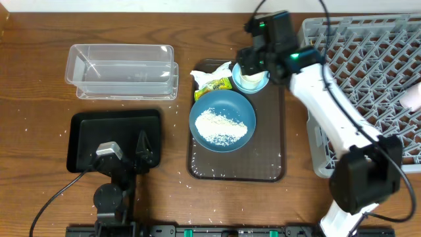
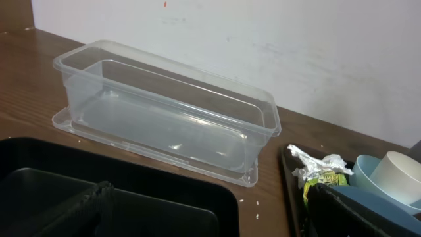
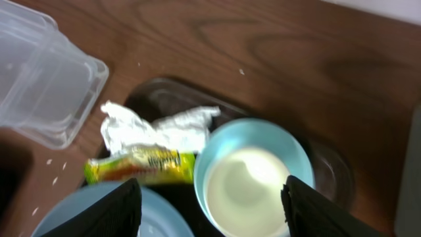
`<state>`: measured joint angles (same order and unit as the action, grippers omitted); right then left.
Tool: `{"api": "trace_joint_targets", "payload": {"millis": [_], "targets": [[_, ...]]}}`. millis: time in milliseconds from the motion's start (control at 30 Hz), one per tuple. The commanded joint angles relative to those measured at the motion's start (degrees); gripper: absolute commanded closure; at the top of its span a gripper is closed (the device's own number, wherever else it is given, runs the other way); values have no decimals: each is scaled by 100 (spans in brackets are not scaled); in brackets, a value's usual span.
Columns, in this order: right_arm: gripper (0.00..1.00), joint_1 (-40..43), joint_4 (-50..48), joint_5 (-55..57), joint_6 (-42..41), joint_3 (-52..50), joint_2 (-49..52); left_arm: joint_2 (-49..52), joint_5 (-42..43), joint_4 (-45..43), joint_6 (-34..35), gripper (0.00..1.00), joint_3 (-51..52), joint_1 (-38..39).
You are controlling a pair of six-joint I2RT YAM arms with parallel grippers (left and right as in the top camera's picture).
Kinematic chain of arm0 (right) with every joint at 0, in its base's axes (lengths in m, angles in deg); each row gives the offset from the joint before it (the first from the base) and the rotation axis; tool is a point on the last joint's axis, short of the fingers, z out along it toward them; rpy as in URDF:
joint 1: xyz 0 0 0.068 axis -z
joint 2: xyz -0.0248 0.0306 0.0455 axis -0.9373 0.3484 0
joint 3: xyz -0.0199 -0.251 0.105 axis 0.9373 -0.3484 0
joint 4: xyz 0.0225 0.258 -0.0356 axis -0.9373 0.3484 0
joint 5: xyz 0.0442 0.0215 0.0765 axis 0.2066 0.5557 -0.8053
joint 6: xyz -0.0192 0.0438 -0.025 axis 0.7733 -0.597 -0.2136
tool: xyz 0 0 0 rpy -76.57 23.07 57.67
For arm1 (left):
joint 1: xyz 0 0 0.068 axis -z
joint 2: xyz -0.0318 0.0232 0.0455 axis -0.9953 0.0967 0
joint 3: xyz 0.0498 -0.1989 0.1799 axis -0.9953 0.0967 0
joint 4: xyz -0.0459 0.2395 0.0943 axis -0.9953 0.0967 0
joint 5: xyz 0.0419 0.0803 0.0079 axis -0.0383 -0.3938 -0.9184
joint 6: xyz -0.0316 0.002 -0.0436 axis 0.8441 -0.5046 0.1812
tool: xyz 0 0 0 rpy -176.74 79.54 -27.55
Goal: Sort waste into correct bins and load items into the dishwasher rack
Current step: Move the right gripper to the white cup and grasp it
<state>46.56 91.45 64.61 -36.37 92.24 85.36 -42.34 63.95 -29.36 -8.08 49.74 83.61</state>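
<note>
A dark-blue bowl [image 1: 222,122] with a heap of white rice [image 1: 220,125] sits on the brown serving tray [image 1: 273,164]. Behind it lie the crumpled napkin [image 1: 209,70] [image 3: 154,125] and the yellow-green wrapper [image 1: 218,84] [image 3: 141,164]. A pale-blue cup [image 1: 262,83] [image 3: 289,141] holds a white cup [image 1: 250,79] [image 3: 247,191] nested inside it. My right gripper [image 1: 253,64] [image 3: 214,210] is open, with a finger on either side above the cups. My left gripper [image 1: 141,148] [image 2: 217,224] is open and empty over the black tray [image 1: 85,131] [image 2: 131,197]. No chopsticks are in view.
The clear tub [image 1: 122,71] [image 2: 171,112] stands behind the black tray. The grey rack [image 1: 368,59] fills the right side, with a pale pinkish object [image 1: 411,97] at its right edge. Loose rice grains dot the table near the serving tray.
</note>
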Motion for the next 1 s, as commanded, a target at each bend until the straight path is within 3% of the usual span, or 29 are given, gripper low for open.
{"api": "trace_joint_targets", "payload": {"millis": [0,233,367,533,800,900,967], "targets": [[33,-232,-173,754,-111,4,509,-39,-55,192,-35,5,120,28],[32,-470,-179,1156,-238,4,1130,-39,-55,192,-35,5,120,28],[36,-490,-85,1176,-323,4,1132,-39,-55,192,-37,5,120,28],[57,-490,42,1176,-387,7,1132,-39,-55,192,-37,5,120,28],[79,-538,317,1137,-577,125,986,-39,-55,192,-37,5,120,28],[96,-538,496,1137,-577,291,929,-39,-55,192,-37,5,120,28],[99,-538,610,1137,-577,409,925,-39,-55,192,-35,5,120,28]]}}
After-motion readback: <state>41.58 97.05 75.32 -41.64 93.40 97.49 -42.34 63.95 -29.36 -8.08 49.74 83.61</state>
